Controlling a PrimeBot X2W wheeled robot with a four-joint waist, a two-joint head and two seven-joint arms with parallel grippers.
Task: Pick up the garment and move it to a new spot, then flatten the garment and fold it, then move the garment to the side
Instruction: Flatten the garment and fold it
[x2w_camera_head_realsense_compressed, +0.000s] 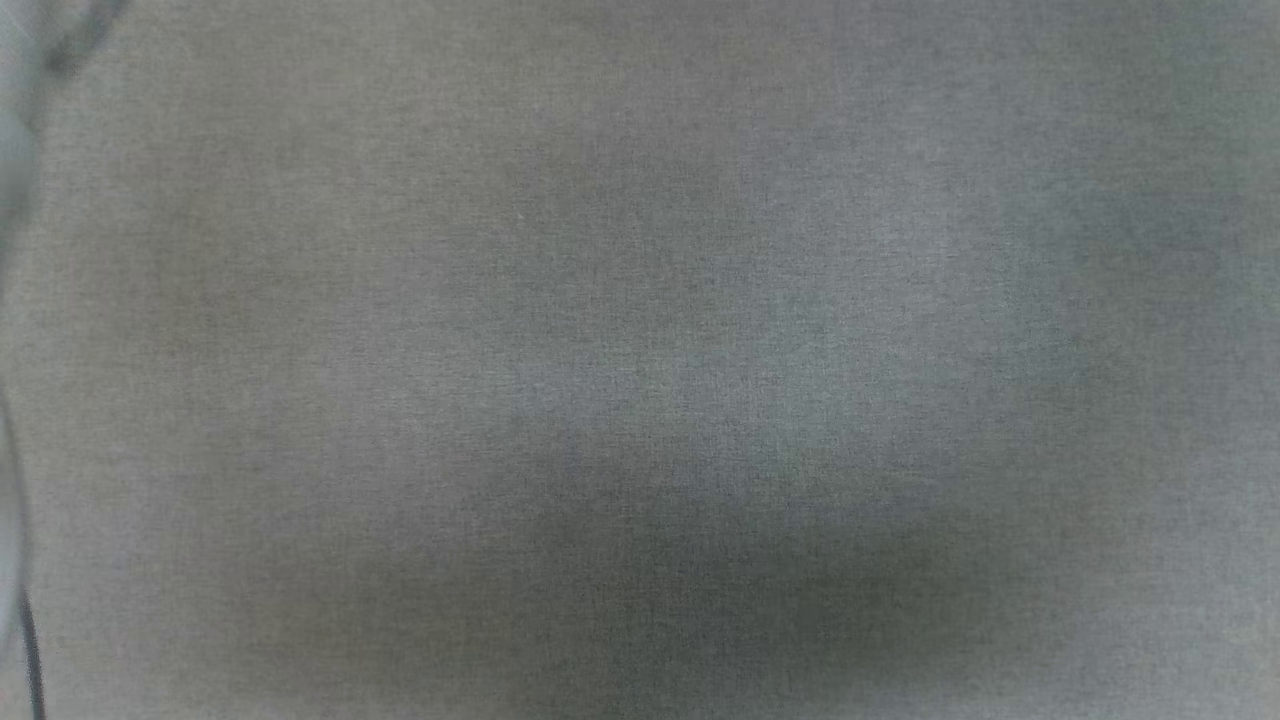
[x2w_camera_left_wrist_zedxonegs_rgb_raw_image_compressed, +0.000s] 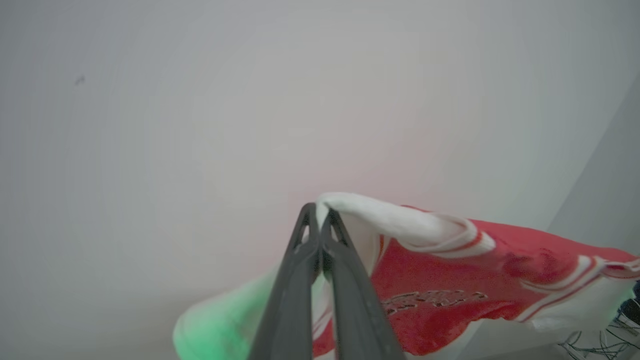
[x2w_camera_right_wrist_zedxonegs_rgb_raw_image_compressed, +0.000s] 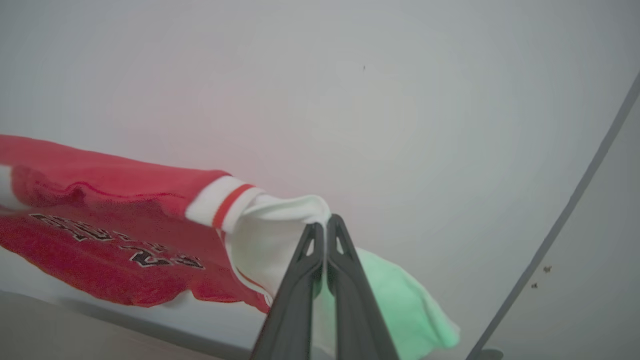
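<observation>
The garment (x2w_camera_left_wrist_zedxonegs_rgb_raw_image_compressed: 440, 280), a red jersey with white sleeves and white-red striped trim, hangs stretched in the air between my two grippers. In the left wrist view my left gripper (x2w_camera_left_wrist_zedxonegs_rgb_raw_image_compressed: 318, 210) is shut on the edge of one white sleeve (x2w_camera_left_wrist_zedxonegs_rgb_raw_image_compressed: 400, 220), and the red body with its dark print runs off to the right. In the right wrist view my right gripper (x2w_camera_right_wrist_zedxonegs_rgb_raw_image_compressed: 325, 222) is shut on the other white sleeve (x2w_camera_right_wrist_zedxonegs_rgb_raw_image_compressed: 280, 220), and the garment (x2w_camera_right_wrist_zedxonegs_rgb_raw_image_compressed: 100, 220) stretches left with the black white-outlined print showing. The sleeve cloth hanging below each gripper looks green-tinted.
The head view looks down on a plain grey cloth surface (x2w_camera_head_realsense_compressed: 640, 360) with a soft shadow near its lower middle. Behind the garment is a pale wall (x2w_camera_right_wrist_zedxonegs_rgb_raw_image_compressed: 400, 100) with a dark slanted edge (x2w_camera_right_wrist_zedxonegs_rgb_raw_image_compressed: 575, 210) at the right. Some cables (x2w_camera_left_wrist_zedxonegs_rgb_raw_image_compressed: 595, 345) lie at the lower right.
</observation>
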